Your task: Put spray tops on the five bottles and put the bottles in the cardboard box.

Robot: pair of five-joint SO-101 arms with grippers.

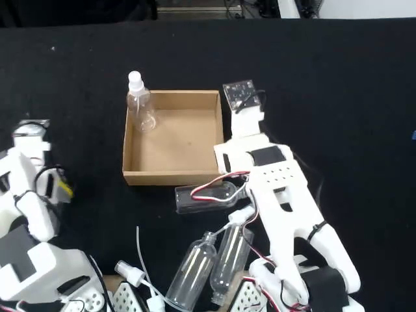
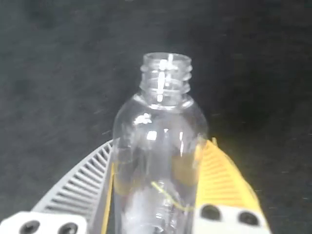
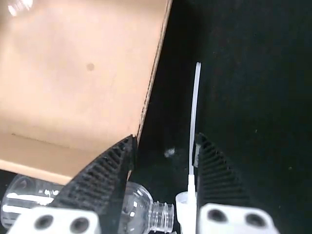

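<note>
Clamped in the left gripper (image 2: 158, 146) is a clear bottle (image 2: 158, 122). The grey and yellow fingers press on its body from either side, below the shoulder, and its threaded neck (image 2: 165, 73) is bare. That hold looks sound to me. The bottle appears empty, thin-walled and light, smooth enough to slip and likely to dent under a hard squeeze, so the wide body is the place to grip.

Beside the wall of the cardboard box (image 3: 155, 73), the right gripper (image 3: 165, 139) has its black fingers apart. Between them runs the thin dip tube (image 3: 195, 107) of a spray top (image 3: 183, 199), whose head sits against one finger. I judge the tube bendy, so the head is the part to take. An uncapped bottle (image 3: 146, 214) lies close by.

One capped bottle (image 1: 140, 107) stands in the box's far left corner. A third bottle (image 1: 192, 273) and a fourth bottle (image 1: 229, 259) lie on the table (image 1: 338, 78) near the arms' bases. No label or writing is readable anywhere.
</note>
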